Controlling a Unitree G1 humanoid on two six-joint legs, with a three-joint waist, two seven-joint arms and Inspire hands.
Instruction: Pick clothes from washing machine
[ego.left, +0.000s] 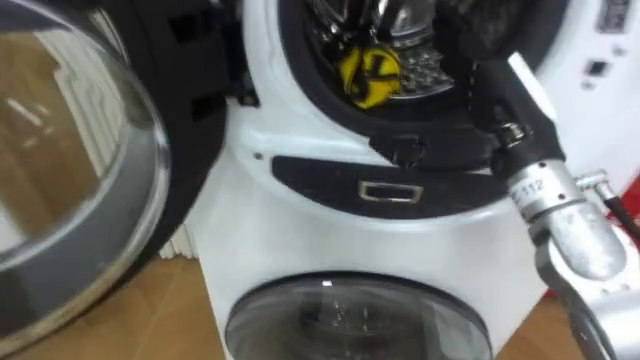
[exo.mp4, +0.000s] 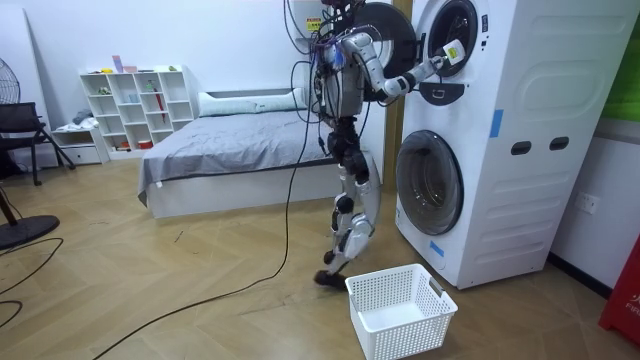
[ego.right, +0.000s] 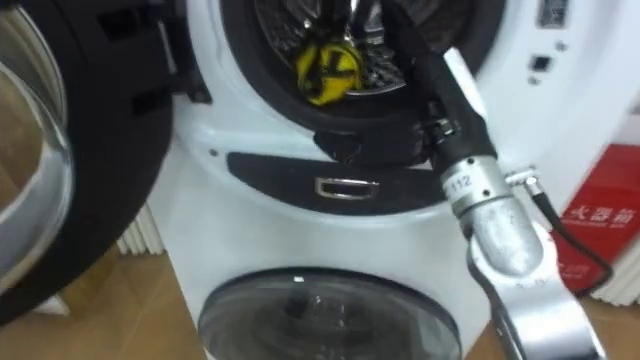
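Near the robot's feet in the room view, a white plastic lattice laundry basket (exo.mp4: 398, 335) sits on the wooden floor (exo.mp4: 150, 280) beside the machine's base, apparently parked there to take whatever comes out. The robot stands upright, close to the tall white stacked washing machine (ego.left: 300, 240). Its lower round glass door (ego.left: 355, 320) is closed and plays no part. The work is in the upper unit, which is why the right arm is lifted to about shoulder height. To the robot's left, the upper unit's large round glass door (ego.left: 70, 160) hangs fully open, well out of the arm's path. The silver forearm climbs from the lower right of the eye views, crosses the black rubber door seal (ego.left: 300, 75) and passes into the perforated steel drum (ego.left: 425, 72). The right hand (exo.mp4: 447, 55) is at the drum's mouth in the room view. From the head camera its fingers are lost in the dark upper part of the opening, so it cannot be told whether they are spread or closed. The task's thing — a crumpled yellow cloth with black markings (ego.left: 370, 75) — lies low in the drum near the front lip, left of the wrist. Whether the hand touches it cannot be told. Since the cloth rests on the drum's floor, the pick looks not yet made — the hand would likely need to come down and left to close on it.
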